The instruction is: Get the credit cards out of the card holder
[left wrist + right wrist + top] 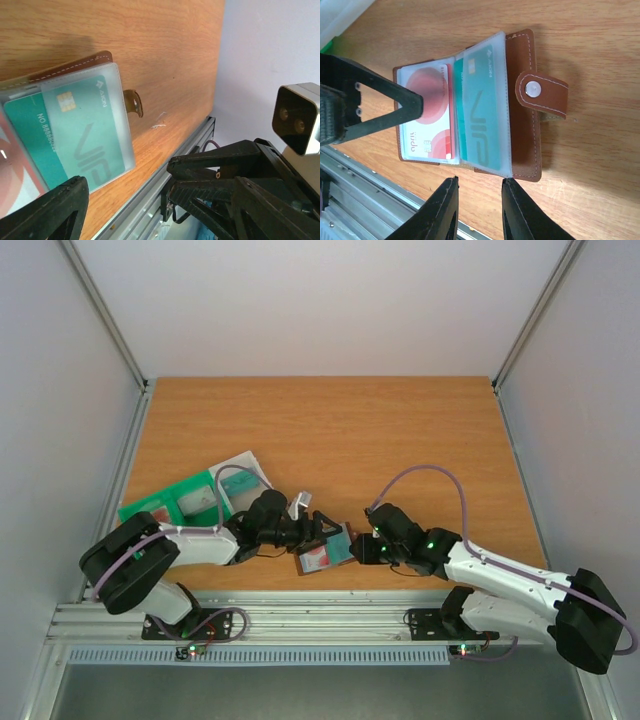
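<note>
Right wrist view, entry one: we are logging the holder (522,100) lying open on the worktop (590,165), near its front edge, between the two hands.

Contents: a red-blotched card (427,130) and a green card (480,115) are sitting in clear sleeves, none out yet.

Left hand (318,532): standing wide open, gripping nothing. One finger (410,107) is hanging over the red-blotched card, and we are judging that it is not pressing that panel down.

Right hand (479,181): fingers partly apart and empty, hovering just beside the holder's edge, probably lining up on the green card's exposed end.
</note>
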`<state>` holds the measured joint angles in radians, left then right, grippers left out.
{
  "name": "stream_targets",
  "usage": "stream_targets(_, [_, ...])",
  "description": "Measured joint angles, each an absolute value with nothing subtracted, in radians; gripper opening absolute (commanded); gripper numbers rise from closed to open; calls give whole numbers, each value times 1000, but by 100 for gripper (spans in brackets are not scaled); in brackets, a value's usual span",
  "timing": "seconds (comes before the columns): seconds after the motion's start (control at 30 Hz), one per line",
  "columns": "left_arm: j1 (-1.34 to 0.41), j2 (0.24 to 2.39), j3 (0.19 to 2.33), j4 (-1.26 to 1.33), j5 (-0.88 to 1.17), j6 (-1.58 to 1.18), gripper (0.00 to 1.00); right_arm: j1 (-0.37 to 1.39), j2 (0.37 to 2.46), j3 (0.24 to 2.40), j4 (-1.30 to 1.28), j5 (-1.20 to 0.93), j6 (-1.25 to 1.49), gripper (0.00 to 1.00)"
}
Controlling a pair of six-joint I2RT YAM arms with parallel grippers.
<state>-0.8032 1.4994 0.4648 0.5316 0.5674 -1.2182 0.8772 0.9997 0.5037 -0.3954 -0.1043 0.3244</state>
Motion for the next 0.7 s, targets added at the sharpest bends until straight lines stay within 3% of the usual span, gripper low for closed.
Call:
stream_targets(0.1, [-804, 1469, 465, 480, 542, -1196, 70, 877, 1031, 532, -416, -96, 314, 27])
stream_targets(0.23, [-803, 1464, 464, 433, 518, -1179, 50, 877, 1068, 584, -425, -86, 302, 26])
stream_targets(0.3, [-803, 1465, 464, 426, 509, -1168, 45, 877, 1089, 603, -425, -83, 297, 26])
stream_targets(0.7, [-795, 1493, 444, 418, 473, -1162, 43, 877, 1224, 656, -403, -76, 287, 25])
